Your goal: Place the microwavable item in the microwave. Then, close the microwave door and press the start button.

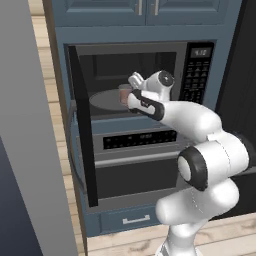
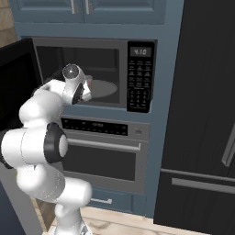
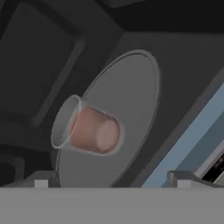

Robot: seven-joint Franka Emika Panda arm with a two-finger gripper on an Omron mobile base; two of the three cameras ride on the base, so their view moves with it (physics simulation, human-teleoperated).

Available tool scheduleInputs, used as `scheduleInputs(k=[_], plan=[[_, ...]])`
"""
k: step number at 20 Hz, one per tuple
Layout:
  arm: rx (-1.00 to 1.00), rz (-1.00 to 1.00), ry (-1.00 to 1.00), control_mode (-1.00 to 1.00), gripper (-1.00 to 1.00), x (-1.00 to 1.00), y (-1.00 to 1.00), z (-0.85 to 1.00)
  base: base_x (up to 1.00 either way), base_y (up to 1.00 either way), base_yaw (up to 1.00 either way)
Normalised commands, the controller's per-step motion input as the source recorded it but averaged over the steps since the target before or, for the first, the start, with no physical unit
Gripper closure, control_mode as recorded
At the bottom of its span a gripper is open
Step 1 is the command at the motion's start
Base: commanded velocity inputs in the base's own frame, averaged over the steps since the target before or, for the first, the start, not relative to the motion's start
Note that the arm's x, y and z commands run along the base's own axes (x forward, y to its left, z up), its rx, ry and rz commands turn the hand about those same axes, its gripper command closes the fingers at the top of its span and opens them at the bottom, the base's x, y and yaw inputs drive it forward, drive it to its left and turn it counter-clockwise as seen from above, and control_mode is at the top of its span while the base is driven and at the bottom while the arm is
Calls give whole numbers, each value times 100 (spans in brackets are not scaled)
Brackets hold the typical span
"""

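Observation:
The microwavable item, a clear glass tumbler point(image 3: 89, 130) with reddish-brown contents, stands on the round glass turntable point(image 3: 131, 87) inside the microwave point(image 1: 130, 47). From the base views the tumbler point(image 1: 124, 93) point(image 2: 89, 82) sits just past my fingers. My gripper point(image 3: 111, 179) point(image 1: 131, 90) point(image 2: 86, 88) is open at the cavity mouth, its fingertips point(image 3: 41, 180) spread wide on either side of the glass and apart from it. The microwave door point(image 1: 82, 125) point(image 2: 16, 78) is swung fully open to the left. To the right of the cavity is the keypad point(image 1: 197, 75) point(image 2: 139, 82).
An oven point(image 1: 135, 165) point(image 2: 105, 147) with a horizontal bar handle sits directly under the microwave. A tall black fridge point(image 2: 202, 114) stands to the right. Blue cabinets point(image 1: 145, 10) hang above, and a drawer point(image 1: 135, 219) is below the oven.

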Motion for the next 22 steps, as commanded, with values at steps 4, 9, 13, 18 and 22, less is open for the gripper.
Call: scheduleInputs(k=[4,9,13,18,22], plan=[[-5,0,-31,-100,-100,-100,0,0,0,0,0],[-5,0,-29,-100,-100,-100,0,16,0,0,0],[-5,0,-23,-100,-100,-100,0,47,0,0,0],[-7,0,-14,-100,-100,-100,0,41,0,0,0],[-10,0,0,-100,-100,-100,0,46,0,0,0]])
